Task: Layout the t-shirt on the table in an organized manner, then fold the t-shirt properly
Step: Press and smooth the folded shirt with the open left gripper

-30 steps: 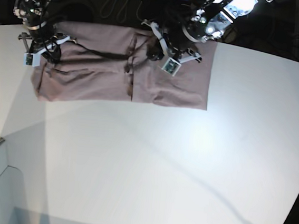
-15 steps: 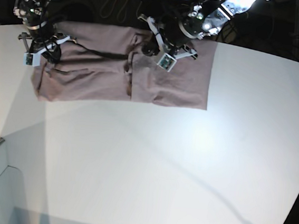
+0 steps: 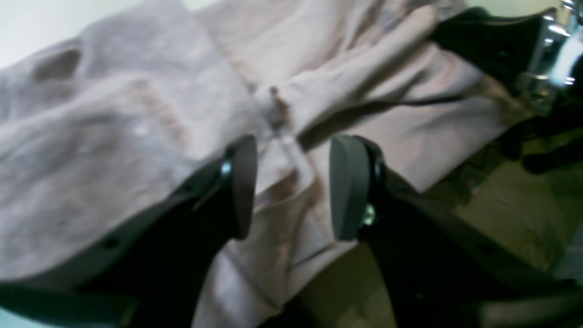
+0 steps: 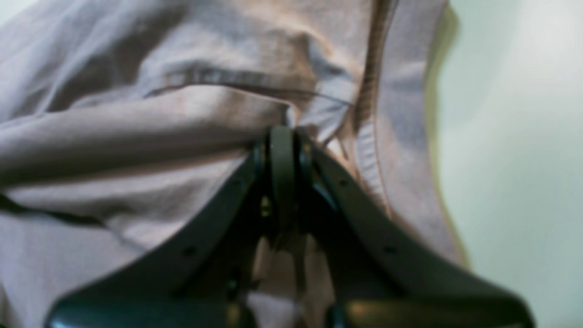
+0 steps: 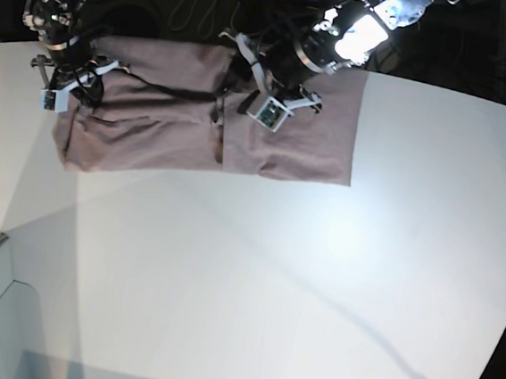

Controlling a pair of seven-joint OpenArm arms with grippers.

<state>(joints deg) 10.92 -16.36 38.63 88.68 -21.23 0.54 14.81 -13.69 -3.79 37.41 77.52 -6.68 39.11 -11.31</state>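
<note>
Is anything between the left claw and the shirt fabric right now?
Nothing visible. The left claw is open directly over the t-shirt, a bunched ridge of cloth just beyond its pads.

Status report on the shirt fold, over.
Left gripper open over the t-shirt. Right gripper shut on a fold near the collar. Nothing in the way.
</note>
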